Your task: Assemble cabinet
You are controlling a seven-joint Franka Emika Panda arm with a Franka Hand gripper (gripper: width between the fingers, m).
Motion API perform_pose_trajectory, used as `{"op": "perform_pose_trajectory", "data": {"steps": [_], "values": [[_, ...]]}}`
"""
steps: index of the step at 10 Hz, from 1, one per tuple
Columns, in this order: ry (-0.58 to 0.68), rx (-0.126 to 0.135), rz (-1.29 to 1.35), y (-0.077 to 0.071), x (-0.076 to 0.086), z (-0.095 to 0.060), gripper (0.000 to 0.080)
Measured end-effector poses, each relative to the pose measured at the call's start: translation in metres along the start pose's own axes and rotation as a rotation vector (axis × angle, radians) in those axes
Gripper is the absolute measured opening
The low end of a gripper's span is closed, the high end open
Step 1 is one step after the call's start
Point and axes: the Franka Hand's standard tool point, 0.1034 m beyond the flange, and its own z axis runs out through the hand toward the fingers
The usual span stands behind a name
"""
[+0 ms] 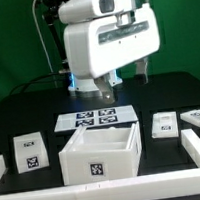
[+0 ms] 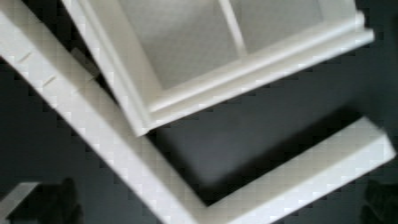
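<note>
The cabinet (image 1: 99,153), a white open box with an inner divider and a square tag on its front face, stands on the black table near the front. In the wrist view its open frame (image 2: 214,50) shows with the dividers inside. My gripper (image 1: 106,86) hangs from the white arm above the table, near the cabinet. It is open and holds nothing. In the wrist view my gripper (image 2: 210,207) shows only as dark fingers (image 2: 36,205) at the frame's edge, well apart.
Small white tagged parts lie at the exterior view's left (image 1: 30,149) and right (image 1: 164,125), another further right (image 1: 198,117). A white rail (image 1: 99,197) runs along the table's front, with a second rail (image 1: 199,147) at the right; they meet in a corner (image 2: 196,195).
</note>
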Motion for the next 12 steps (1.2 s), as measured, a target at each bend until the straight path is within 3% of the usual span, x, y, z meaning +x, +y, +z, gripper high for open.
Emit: {"op": "perform_pose_trajectory", "data": {"steps": [2,3,7,8,12], "values": [[-0.040,0.017,-0.104,-0.011,-0.005,0.009,0.0798],[-0.067,0.052,-0.128,-0.016,-0.013,0.014,0.0798],[-0.067,0.053,-0.124,-0.016,-0.013,0.014,0.0798],[-0.050,0.032,-0.208,-0.016,-0.015,0.017,0.0798],[-0.043,0.021,-0.376,-0.035,-0.025,0.035,0.0798]]}}
